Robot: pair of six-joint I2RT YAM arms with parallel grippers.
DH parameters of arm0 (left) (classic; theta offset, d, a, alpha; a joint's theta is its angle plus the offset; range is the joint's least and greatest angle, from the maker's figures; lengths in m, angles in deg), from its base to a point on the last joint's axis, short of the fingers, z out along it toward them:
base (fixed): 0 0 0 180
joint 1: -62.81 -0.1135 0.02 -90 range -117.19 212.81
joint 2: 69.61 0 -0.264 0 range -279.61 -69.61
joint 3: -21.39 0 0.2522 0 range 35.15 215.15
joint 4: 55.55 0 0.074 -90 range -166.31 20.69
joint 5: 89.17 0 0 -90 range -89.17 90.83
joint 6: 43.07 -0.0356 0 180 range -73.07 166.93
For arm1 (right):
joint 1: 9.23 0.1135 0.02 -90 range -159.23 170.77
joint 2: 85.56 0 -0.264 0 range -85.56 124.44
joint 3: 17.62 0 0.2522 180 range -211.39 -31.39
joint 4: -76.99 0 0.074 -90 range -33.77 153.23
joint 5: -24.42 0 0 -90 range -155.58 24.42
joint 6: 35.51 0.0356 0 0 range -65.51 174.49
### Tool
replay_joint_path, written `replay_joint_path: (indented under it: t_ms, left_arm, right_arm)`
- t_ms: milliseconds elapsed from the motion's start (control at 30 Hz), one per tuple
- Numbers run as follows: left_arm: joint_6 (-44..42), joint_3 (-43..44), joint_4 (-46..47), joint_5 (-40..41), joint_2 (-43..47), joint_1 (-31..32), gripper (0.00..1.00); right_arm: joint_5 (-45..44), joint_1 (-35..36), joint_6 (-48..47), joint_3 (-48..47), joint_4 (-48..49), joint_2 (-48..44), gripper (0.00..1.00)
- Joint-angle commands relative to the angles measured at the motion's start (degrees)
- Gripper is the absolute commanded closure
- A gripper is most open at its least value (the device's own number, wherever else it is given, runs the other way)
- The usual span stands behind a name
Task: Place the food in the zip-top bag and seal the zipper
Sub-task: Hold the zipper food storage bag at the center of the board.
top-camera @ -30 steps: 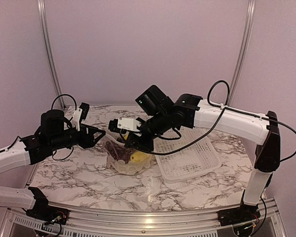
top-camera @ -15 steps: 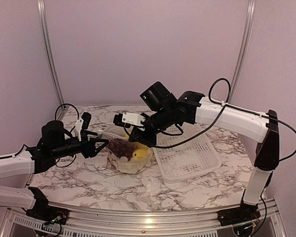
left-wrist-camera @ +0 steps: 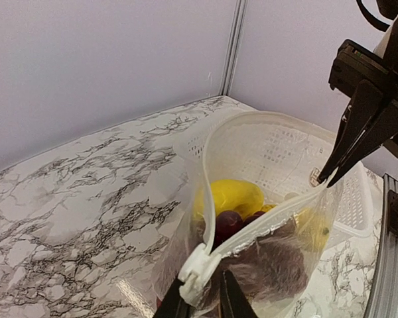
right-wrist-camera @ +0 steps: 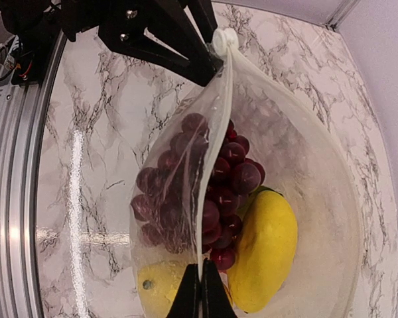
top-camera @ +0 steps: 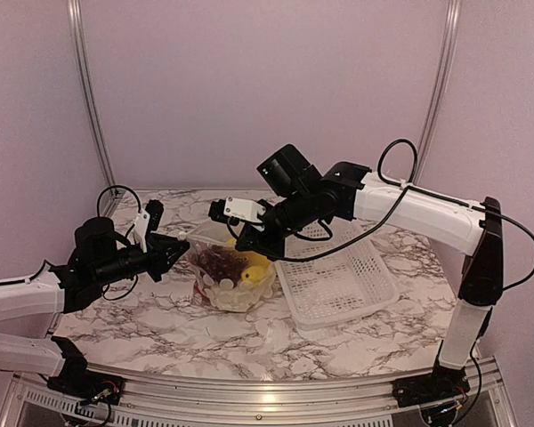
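Note:
The zip-top bag (top-camera: 230, 283) stands on the table, its mouth stretched between both grippers. My left gripper (top-camera: 178, 253) is shut on the zipper's white slider end (left-wrist-camera: 198, 271); its fingertips (left-wrist-camera: 176, 306) show at the bottom of the left wrist view. My right gripper (top-camera: 249, 242) is shut on the other end of the zipper (right-wrist-camera: 215, 132), pinched flat (right-wrist-camera: 200, 291). The mouth gapes open on its far side (left-wrist-camera: 265, 126). Inside lie dark purple grapes (right-wrist-camera: 215, 179), a large yellow piece (right-wrist-camera: 265, 248) and a second yellow piece (right-wrist-camera: 156, 288). The other food is hidden.
The white perforated basket (top-camera: 343, 283) sits right of the bag, touching it, and shows behind the bag in the left wrist view (left-wrist-camera: 285, 149). Marble tabletop (top-camera: 142, 325) lies around. Purple walls and metal posts (top-camera: 89, 98) stand behind.
My left arm dropped lower and now grips the bag's slider end. My right gripper rose slightly and moved right, pulling the bag mouth taut between the two grippers.

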Motion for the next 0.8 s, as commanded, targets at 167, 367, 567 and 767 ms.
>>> replay_joint_path:
  t_ms: [167,367,567,767]
  left_arm:
    - [-1.4,-0.4,2.5,1.5,1.4,-0.3,0.97]
    - [-0.8,2.4,-0.2,-0.4,3.1,-0.3,1.0]
    - [-2.5,7.4,-8.7,-3.1,3.3,-0.1,1.0]
    - [-8.2,11.3,-17.3,-0.1,4.4,1.1,1.0]
  right_arm:
    - [-0.5,-0.3,-0.4,-1.3,0.7,-0.6,1.0]
    - [1.9,-0.4,-3.0,-6.9,-4.0,0.8,0.81]
    - [6.4,-0.3,-7.8,-14.1,-5.2,2.1,0.63]
    - [11.1,0.0,-9.7,-20.8,-4.7,7.9,0.61]
